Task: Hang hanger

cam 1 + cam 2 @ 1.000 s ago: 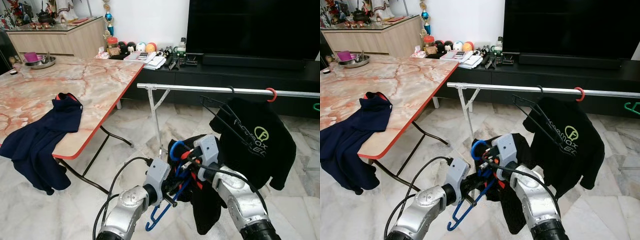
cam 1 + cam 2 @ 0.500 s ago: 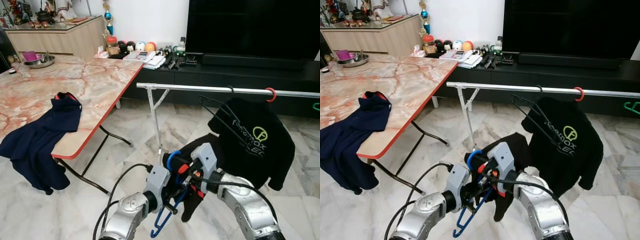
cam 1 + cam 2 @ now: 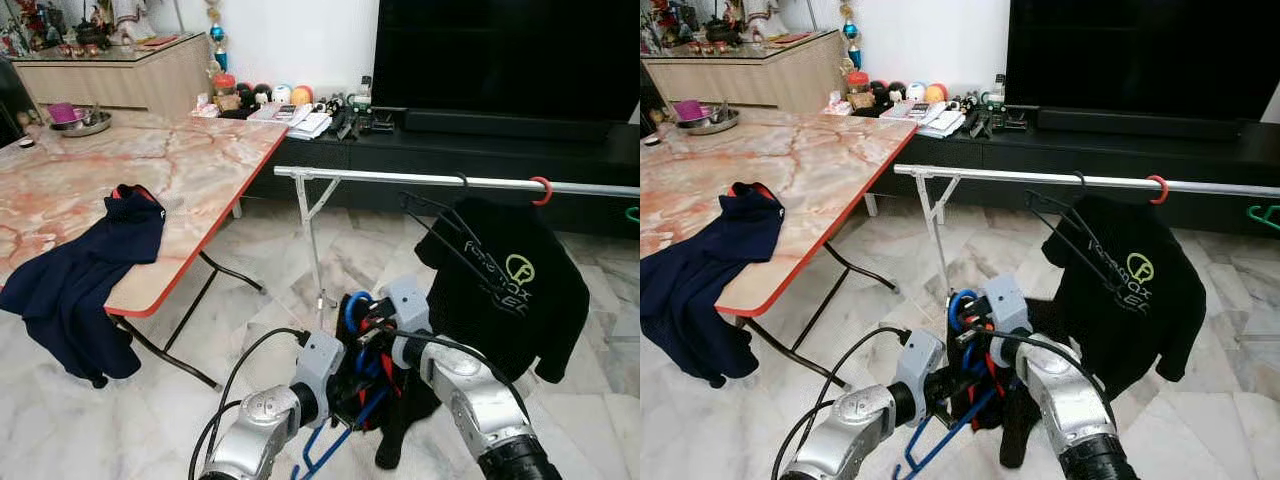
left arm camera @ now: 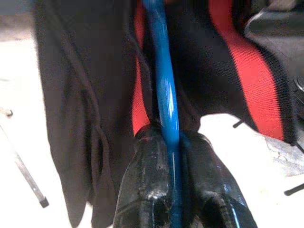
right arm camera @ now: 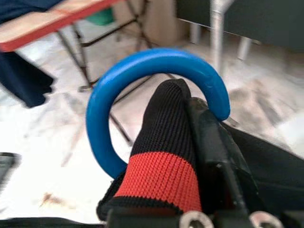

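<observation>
On the rail [image 3: 440,180], black shirt [image 3: 510,290] with partly legible "max" lettering.

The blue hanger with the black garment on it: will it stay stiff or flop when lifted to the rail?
The blue hanger looks like rigid plastic, so probably stiff. The black garment hangs in loose folds and will likely swing. The left gripper pinches a smooth bar, which might slip.

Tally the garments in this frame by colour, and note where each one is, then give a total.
Black with a red band: 1, the garment on the blue hanger held by the left gripper and right gripper.
Black with a printed logo: 1, the T-shirt hanging on the rail.
Navy: 1, the garment draped over the table edge.
Total: 3
</observation>
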Motion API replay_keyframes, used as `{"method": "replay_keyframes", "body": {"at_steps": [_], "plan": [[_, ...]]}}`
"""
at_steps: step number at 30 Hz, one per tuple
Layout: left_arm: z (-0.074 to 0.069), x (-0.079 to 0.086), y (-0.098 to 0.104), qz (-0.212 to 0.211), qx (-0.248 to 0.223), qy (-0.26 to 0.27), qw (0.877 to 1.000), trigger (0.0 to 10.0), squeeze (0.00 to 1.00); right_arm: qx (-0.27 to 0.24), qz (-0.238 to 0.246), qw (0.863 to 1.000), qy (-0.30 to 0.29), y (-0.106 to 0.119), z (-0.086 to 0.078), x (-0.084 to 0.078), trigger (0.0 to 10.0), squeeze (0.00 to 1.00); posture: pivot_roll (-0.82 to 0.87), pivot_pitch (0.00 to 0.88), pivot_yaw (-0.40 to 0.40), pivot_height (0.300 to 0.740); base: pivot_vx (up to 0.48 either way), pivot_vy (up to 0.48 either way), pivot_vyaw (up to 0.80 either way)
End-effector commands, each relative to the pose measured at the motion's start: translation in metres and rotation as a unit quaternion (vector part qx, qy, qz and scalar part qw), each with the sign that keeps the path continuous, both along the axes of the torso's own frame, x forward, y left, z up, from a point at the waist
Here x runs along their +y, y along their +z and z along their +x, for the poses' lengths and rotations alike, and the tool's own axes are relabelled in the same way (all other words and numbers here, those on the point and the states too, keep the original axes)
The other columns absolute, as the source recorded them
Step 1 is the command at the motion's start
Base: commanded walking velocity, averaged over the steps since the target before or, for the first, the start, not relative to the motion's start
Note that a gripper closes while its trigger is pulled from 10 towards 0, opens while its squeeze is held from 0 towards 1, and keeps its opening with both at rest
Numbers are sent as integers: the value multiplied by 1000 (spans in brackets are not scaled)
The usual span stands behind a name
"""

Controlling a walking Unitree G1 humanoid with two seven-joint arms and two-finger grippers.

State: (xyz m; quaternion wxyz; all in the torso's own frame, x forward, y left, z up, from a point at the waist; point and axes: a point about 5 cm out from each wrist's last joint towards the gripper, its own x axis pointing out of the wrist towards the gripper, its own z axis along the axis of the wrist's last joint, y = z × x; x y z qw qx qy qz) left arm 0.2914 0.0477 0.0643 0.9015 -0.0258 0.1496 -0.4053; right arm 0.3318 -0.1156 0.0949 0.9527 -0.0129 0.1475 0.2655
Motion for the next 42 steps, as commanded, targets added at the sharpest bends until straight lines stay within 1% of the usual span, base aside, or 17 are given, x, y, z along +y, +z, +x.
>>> {"method": "replay_keyframes", "body": {"at_steps": [1, 5, 7, 10, 14, 18, 20, 21, 22, 23, 24, 25, 28, 30, 33, 37, 42], "plan": [[5, -2, 16, -13, -43, -12, 999, 10000, 0, 2, -6, 997, -71, 1, 7, -26, 10000, 0, 69, 0, -11, 740, 0, 0, 0], [5, -1, 16, -11, -44, -10, 999, 10000, 0, 3, -5, 995, -103, -1, 11, -31, 10000, 0, 71, 0, -12, 740, 0, 0, 0], [4, 0, 15, -9, -43, -10, 999, 10000, 0, -5, -5, 989, -145, 1, 15, -40, 10000, 0, 71, 0, -8, 740, 0, 0, 0], [1, 1, 11, 6, -41, -23, 999, 10000, 0, -21, 28, 982, -187, 8, 20, -49, 10000, 0, 73, 0, -7, 740, 0, 0, 0], [0, 0, 9, 18, -42, -34, 998, 10000, 0, -39, 52, 981, -182, 15, 22, -48, 10000, 0, 77, 0, -7, 740, 0, 0, 0], [-5, -3, 4, 53, -42, -60, 996, 10000, 0, -58, 150, 981, -112, 34, 22, -31, 10000, 0, 80, 0, -15, 740, 0, 0, 0], [-5, -4, 3, 55, -41, -61, 996, 10000, 0, -58, 156, 980, -106, 35, 22, -30, 10000, 0, 80, 0, -15, 740, 0, 0, 0], [-6, -4, 1, 67, -39, -64, 995, 10000, 0, -57, 162, 981, -85, 38, 21, -27, 10000, 0, 78, 0, -18, 740, 0, 0, 0], [-7, -3, -6, 99, -34, -70, 992, 10000, 0, -58, 161, 985, -25, 42, 17, -18, 10000, 0, 76, 0, -19, 740, 0, 0, 0], [-7, -3, -6, 99, -34, -70, 992, 10000, 0, -58, 161, 985, -25, 42, 17, -18, 10000, 0, 76, 0, -19, 740, 0, 0, 0], [-9, -1, -12, 124, -26, -76, 989, 10000, 0, -60, 132, 989, 40, 43, 9, -10, 10000, 0, 75, 0, -22, 740, 0, 0, 0], [-9, 0, -14, 136, -24, -79, 987, 10000, 0, -55, 110, 990, 69, 41, 4, -8, 10000, 0, 75, 0, -22, 740, 0, 0, 0], [-10, 2, -17, 158, -23, -82, 984, 10000, 0, -38, 60, 991, 113, 32, -4, -8, 10000, 0, 71, 0, -24, 740, 0, 0, 0], [-9, 5, -20, 185, -19, -80, 979, 10000, 0, -23, 1, 985, 170, 23, -15, -9, 10000, 0, 70, 0, -25, 740, 0, 0, 0], [-7, 8, -24, 218, -18, -71, 973, 10000, 0, -13, -12, 977, 213, 21, -26, -9, 10000, 0, 67, 0, -26, 740, 0, 0, 0], [-5, 12, -28, 248, -11, -65, 966, 10000, 0, -10, -5, 978, 208, 23, -26, -13, 10000, 0, 62, 0, -24, 740, 0, 0, 0], [-8, 13, -33, 285, -5, -83, 955, 10000, 0, -9, -1, 980, 198, 27, -24, -18, 10000, 0, 62, 0, -27, 740, 0, 0, 0]]}}
